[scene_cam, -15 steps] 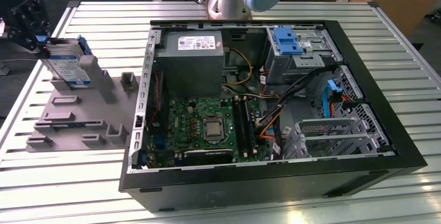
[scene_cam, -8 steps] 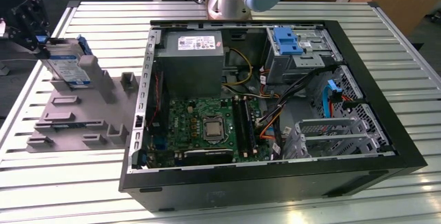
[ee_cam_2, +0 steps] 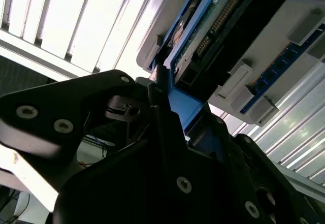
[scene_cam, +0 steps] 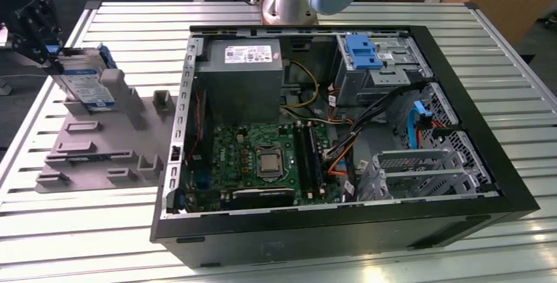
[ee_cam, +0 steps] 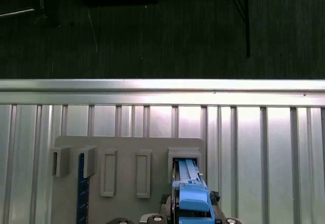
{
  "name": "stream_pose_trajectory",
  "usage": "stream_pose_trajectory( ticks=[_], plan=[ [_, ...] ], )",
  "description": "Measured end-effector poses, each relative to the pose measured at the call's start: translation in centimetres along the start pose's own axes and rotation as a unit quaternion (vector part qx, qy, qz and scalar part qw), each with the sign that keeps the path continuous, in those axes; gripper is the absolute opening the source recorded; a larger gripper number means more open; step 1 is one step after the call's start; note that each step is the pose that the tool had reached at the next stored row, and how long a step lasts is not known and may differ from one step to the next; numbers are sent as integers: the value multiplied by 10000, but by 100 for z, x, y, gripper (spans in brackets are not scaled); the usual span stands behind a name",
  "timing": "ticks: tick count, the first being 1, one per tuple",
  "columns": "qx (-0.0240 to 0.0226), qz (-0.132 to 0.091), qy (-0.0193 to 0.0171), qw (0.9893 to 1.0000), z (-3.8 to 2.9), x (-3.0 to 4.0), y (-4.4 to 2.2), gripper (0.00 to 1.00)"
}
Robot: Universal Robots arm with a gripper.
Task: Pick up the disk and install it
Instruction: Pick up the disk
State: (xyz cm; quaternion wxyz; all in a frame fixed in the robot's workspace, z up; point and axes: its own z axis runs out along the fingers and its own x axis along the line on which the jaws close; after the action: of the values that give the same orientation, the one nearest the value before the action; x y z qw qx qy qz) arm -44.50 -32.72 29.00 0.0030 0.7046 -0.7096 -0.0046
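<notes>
Saw a slatted metal tabletop point(scene_cam: 487, 42) carrying an open computer case point(scene_cam: 348, 237) with its inside exposed. Found a grey holder tray point(scene_cam: 87, 159) lying flat just beside the case, on the exterior view's left. Noted, inside the case, a grey power supply box point(scene_cam: 239, 81) against the far wall, a green motherboard point(scene_cam: 252, 146) on the floor of the case nearer the front wall, and a blue bracket point(scene_cam: 364, 51) in the far corner on the exterior view's right. Spotted the disk point(scene_cam: 85, 84) outside the case, well apart from its wall on the exterior view's left, standing on edge and tilted at the far end of the tray. Could not tell whether its lower end sat in the tray's slot or just above it. Found the gripper point(scene_cam: 54, 51) at the disk's upper end. Saw, in the second wrist view, the gripper point(ee_cam_2: 177, 99) with jaws clenched on the blue frame of the disk point(ee_cam_2: 203, 26). Saw that blue frame point(ee_cam: 190, 193) also in the first wrist view, rising from a slot in the tray point(ee_cam: 127, 158).
</notes>
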Motion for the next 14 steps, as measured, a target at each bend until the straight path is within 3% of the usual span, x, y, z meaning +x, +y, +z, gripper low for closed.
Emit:
stream_pose_trajectory(
  ticks=[8, 10, 11, 14],
  plan=[
    [0, -2, 0, 10000, 0, 0, 0, 37],
    [0, -2, 0, 10000, 0, 0, 0, 38],
    [0, -2, 0, 10000, 0, 0, 0, 44],
    [0, -3, 0, 10000, 0, 0, 0, 44]
  ],
)
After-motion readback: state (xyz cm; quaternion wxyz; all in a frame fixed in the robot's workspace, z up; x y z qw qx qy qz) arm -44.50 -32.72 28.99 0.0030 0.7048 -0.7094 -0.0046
